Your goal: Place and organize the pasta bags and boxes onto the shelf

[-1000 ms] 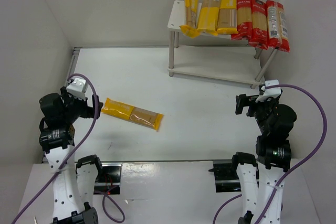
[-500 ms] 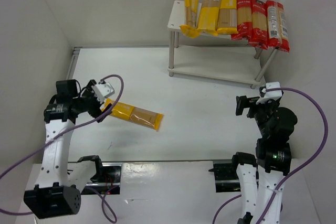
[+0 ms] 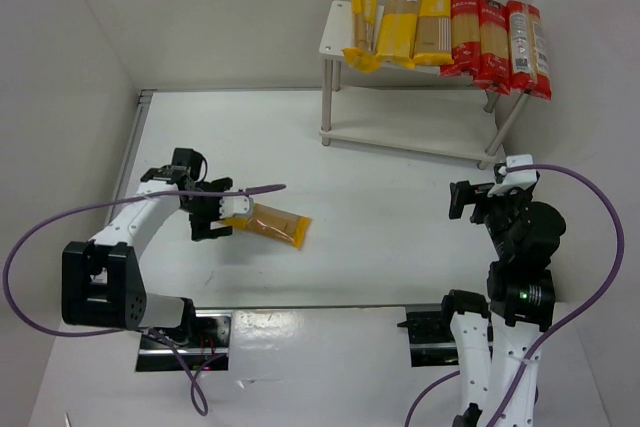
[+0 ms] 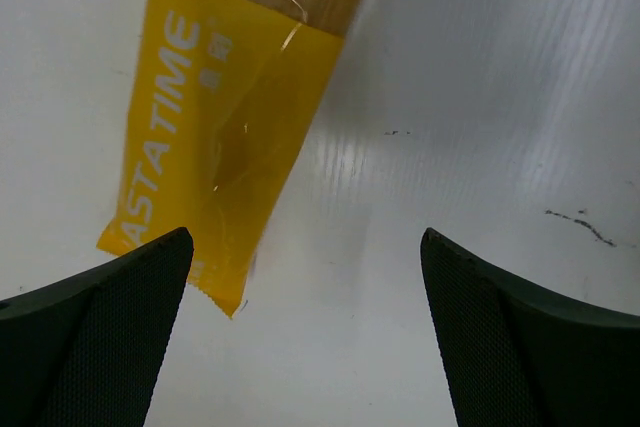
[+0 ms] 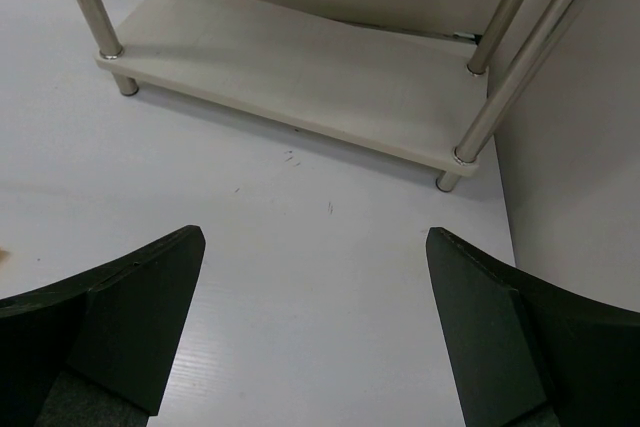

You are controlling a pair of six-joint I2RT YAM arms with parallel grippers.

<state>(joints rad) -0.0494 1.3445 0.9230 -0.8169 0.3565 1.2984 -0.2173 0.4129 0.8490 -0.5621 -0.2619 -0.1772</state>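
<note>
Overhead, the left pincer (image 3: 210, 219) has swung further out than half a second ago and now hangs over the yellow end of the loose pasta packet (image 3: 275, 224), which lies flat on the surface (image 3: 380, 207). The right pincer (image 3: 460, 199) has not moved, and the yellow packets (image 3: 405, 32) and red packets (image 3: 495, 42) lie across the top tier of the shelf (image 3: 335, 32). Left wrist: left pincer (image 4: 305, 247) spread wide, gripping nothing, packet (image 4: 220, 137) end below and close by one finger. Right wrist: right pincer (image 5: 315, 247) spread wide, gripping nothing, facing the shelf's (image 5: 300, 72) lower board.
</note>
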